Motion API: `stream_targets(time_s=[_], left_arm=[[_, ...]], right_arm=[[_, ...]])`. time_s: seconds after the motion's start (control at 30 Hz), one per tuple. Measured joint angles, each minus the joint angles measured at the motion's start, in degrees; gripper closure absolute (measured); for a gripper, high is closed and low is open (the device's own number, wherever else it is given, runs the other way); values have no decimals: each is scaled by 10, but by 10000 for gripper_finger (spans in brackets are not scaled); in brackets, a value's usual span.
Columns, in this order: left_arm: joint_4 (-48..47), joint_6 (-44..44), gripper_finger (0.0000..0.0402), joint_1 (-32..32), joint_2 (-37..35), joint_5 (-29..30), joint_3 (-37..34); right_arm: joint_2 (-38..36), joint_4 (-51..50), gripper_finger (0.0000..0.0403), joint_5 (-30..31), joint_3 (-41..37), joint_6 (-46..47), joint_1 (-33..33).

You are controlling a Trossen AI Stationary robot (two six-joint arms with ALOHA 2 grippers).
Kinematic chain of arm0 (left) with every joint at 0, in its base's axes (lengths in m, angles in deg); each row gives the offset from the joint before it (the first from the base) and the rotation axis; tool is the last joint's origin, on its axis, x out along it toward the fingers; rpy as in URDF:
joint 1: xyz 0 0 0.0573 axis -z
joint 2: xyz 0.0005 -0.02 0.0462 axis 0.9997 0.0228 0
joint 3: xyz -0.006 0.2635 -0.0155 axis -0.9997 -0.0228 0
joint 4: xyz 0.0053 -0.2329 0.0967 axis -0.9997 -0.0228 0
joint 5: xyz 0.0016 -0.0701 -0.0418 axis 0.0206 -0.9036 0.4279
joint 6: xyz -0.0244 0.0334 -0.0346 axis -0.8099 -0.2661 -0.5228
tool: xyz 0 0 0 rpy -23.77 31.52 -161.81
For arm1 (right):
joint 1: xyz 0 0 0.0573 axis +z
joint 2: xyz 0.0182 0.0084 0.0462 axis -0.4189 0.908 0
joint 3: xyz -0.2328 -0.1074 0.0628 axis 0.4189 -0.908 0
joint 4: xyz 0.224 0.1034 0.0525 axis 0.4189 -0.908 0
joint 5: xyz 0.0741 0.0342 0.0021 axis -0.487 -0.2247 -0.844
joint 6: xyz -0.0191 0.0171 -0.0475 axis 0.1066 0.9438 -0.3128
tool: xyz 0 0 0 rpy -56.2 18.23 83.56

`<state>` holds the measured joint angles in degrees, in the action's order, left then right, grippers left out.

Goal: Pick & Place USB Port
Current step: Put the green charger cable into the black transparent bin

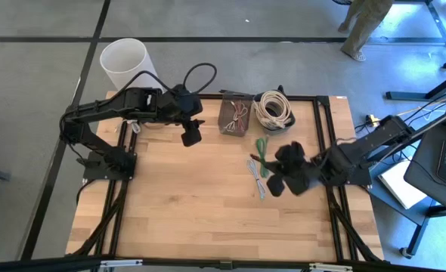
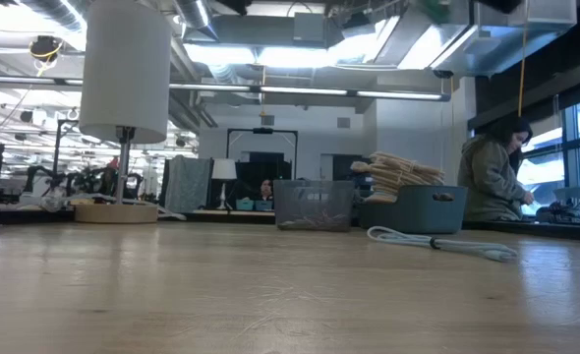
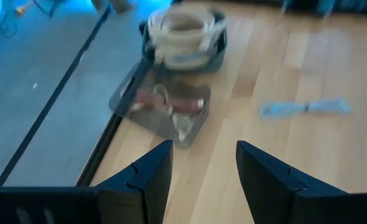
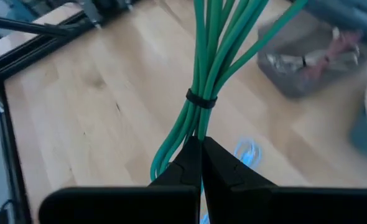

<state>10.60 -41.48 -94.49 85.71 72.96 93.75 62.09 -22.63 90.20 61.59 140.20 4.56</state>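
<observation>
Right gripper (image 4: 201,163) clamped on green cable (image 4: 214,56), left gripper (image 3: 202,171) open (idle), grey tray (image 3: 162,112) nearby

Overhead; table-level; two wrist views

Pale wood table (image 1: 208,196) w/ visible grain, satin finish, green cable bundle (image 4: 218,56) – smooth rubbery sheath, black tie, matt dark plastic fingers (image 3: 149,180), clear plastic bin (image 1: 235,115), cream coiled cords (image 1: 274,108) – matt

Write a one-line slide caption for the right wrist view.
Right gripper shut on a bundled green cable, lifted above the wooden table.
</observation>
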Motion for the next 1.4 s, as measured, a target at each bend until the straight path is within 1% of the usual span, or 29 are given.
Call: stream_targets(time_s=[0.07, 0.1, 0.2, 0.27, 0.43, 0.5, 0.57, 0.67, 0.73, 0.8, 0.83, 0.97, 1.23, 1.4], left_arm=[[46, 7, 231, -2, 0, -11, -3], [79, 13, 231, -5, 0, -33, -8], [181, 23, 231, -22, 1, -141, -21], [240, 26, 231, -33, -1, -197, -38], [289, 22, 231, -70, 1, -292, -77], [340, 10, 231, -85, 0, -355, -97], [403, -12, 231, -98, 1, -437, -117], [547, -63, 231, -111, 1, -553, -147], [634, -103, 231, -119, 0, -602, -166], [695, -130, 231, -125, 0, -609, -184], [706, -137, 231, -129, 0, -608, -188], [707, -140, 231, -142, 0, -596, -203], [722, -144, 231, -150, 0, -587, -210], [723, -144, 231, -151, 0, -585, -210]], right_arm=[[-2, 33, 403, -17, 0, -64, -28], [-3, 53, 403, -24, 0, -93, -42], [-3, 112, 403, -53, 0, -177, -81], [-4, 144, 403, -68, 0, -219, -101], [-27, 193, 403, -72, 0, -286, -121], [-38, 216, 403, -72, 0, -313, -125], [-50, 231, 403, -71, 0, -335, -131], [-63, 237, 403, -70, 0, -358, -141], [-69, 245, 403, -72, 0, -368, -147], [-72, 270, 403, -86, 0, -386, -154], [-72, 287, 403, -95, 0, -398, -158], [-72, 350, 403, -146, 0, -436, -181], [-58, 369, 403, -228, -1, -455, -233], [-33, 421, 403, -289, 0, -467, -259]])
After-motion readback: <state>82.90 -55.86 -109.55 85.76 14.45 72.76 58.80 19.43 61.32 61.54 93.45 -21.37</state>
